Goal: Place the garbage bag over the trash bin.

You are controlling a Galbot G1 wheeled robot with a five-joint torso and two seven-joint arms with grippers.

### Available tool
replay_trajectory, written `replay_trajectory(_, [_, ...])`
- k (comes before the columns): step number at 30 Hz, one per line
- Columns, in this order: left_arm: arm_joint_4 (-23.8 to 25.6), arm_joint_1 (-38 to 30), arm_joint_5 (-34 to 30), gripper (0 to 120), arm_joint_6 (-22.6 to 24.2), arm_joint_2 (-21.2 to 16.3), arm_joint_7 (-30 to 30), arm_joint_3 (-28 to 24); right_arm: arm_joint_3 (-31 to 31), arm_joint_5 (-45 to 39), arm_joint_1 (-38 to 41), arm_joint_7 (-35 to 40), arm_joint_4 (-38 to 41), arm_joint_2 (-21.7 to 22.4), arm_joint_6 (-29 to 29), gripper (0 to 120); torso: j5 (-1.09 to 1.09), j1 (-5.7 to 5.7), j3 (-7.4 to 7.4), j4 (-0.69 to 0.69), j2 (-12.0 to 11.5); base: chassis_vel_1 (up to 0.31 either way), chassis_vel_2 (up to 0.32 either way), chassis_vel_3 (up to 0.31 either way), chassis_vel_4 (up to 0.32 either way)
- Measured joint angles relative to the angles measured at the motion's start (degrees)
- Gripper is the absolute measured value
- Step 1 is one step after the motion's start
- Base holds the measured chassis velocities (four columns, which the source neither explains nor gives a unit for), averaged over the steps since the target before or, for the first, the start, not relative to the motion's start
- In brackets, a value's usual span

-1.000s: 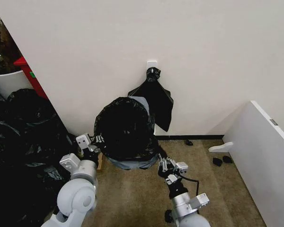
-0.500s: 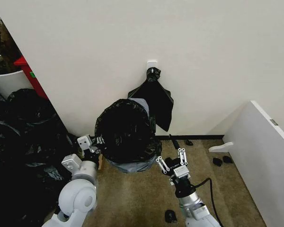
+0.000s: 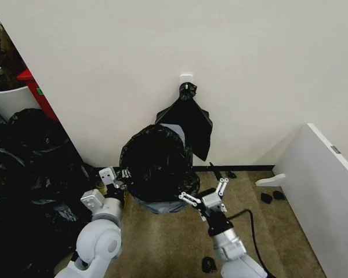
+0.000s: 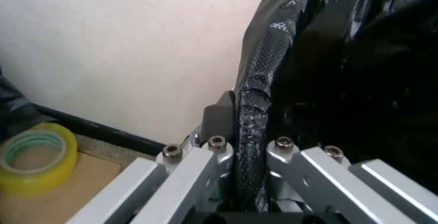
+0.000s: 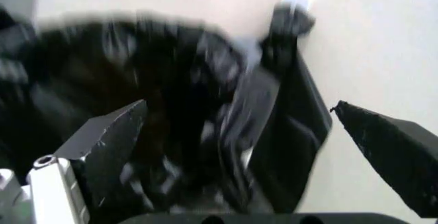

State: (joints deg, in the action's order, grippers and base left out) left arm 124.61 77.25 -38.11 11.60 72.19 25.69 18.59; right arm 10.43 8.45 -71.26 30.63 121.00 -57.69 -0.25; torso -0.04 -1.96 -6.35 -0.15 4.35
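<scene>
Plain cream wall [image 3: 249, 52] backs the work area, with brown carpeted floor [image 3: 162, 237] below it. Against the wall stands the trash bin [image 3: 160, 204], of which a pale band shows low down beneath the plastic. The garbage bag [image 3: 156, 162] is draped over the bin, its black film covering the mouth and most of the sides.

Left hand [image 3: 117, 176] sits at the bin's left side, at rim height. In the left wrist view the left hand [image 4: 247, 155] has its two fingers closed on a gathered fold of the garbage bag [image 4: 329, 75], the crinkled film pinched between them.

Right hand [image 3: 204, 190] hangs just off the bin's lower right side, fingers spread wide, gripping nothing. The right wrist view confirms this: the right hand [image 5: 239, 131] shows both dark fingertips far apart, with the garbage bag [image 5: 157, 106] beyond them, untouched.

On the wall above the bin, a flat black bundle [image 3: 191, 121] hangs from a white hook [image 3: 186, 78]. A heap of black sacks [image 3: 29, 174] fills the floor to the left. A roll of yellow tape [image 4: 34, 157] lies beside the left hand in the left wrist view. A white panel [image 3: 319, 191] stands at the right
</scene>
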Motion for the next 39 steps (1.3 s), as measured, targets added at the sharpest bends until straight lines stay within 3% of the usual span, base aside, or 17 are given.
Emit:
replay_trajectory(7, [1.2, 0.5, 0.8, 1, 0.0, 0.0, 0.0, -0.1, 5.7, -1.0, 5.8, 8.7, -0.7, -1.1, -18.8, 100, 0.01, 0.0, 0.0, 0.01, 0.0, 0.0, 0.0, 0.0, 0.0])
replay_trajectory(10, [1.5, 0.6, 0.9, 1, 0.0, 0.0, 0.0, -0.1, 5.9, -2.8, 7.0, 9.7, -0.2, -1.5, -20.3, 100, 0.0, 0.0, 0.0, 0.01, 0.0, 0.0, 0.0, 0.0, 0.0])
replay_trajectory(30, [2.6, 1.1, 1.3, 1, 0.3, 0.2, 0.0, 0.0, 1.8, -7.0, 8.0, 9.1, 2.4, -1.4, -19.7, 100, 0.01, 0.0, 0.0, 0.01, 0.0, 0.0, 0.0, 0.0, 0.0])
replay_trajectory(39, [2.8, 1.3, 1.2, 1, 0.4, 0.2, 0.1, 0.3, -3.3, -7.7, 5.9, 7.7, 3.5, -1.3, -10.7, 100, 0.01, 0.0, 0.0, 0.01, 0.0, 0.0, 0.0, 0.0, 0.0])
